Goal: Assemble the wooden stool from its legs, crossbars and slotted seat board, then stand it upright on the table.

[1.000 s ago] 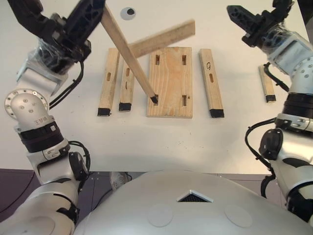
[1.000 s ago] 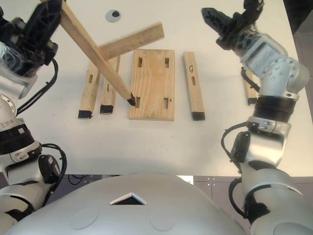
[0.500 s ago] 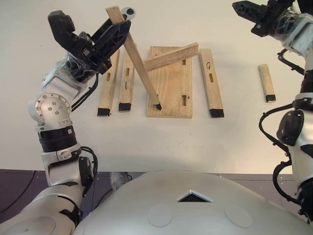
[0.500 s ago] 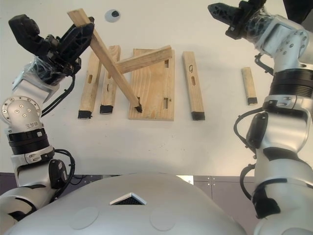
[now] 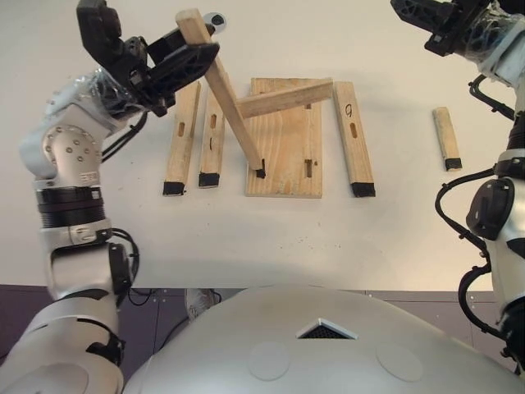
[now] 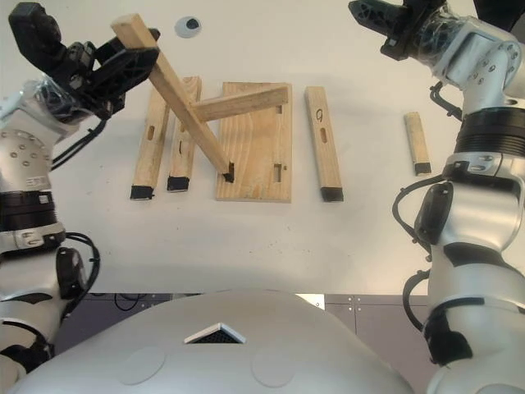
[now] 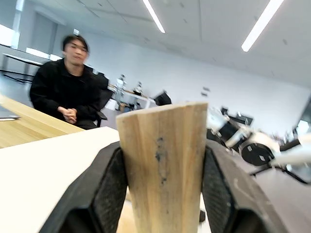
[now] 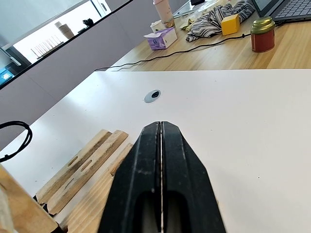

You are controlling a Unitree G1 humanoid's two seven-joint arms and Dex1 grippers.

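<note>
1. Left eye view: the left gripper [image 5: 190,51] pinches the top end of a leg [image 5: 234,115]. The leg leans steeply, and its black foot is planted at the near-left slot of the seat board [image 5: 287,176], which lies flat on the table [image 5: 246,238]. A crossbar [image 5: 283,97] juts from the leg over the board. Two spare legs [image 5: 182,135] lie left of the board, and a third leg [image 5: 354,139] lies just right of it. A short crossbar [image 5: 447,138] lies well apart to the right.
2. Right eye view: the right gripper [image 6: 373,15] hangs high over the table's far right, holding nothing.
3. Left wrist view: seen close up, both black fingers [image 7: 109,194] press flat against the sides of the leg's end grain.
4. Right wrist view: the right gripper's fingers [image 8: 146,165] are pressed together with no gap. Beyond them are the two spare legs side by side and a grommet [image 8: 152,95].
</note>
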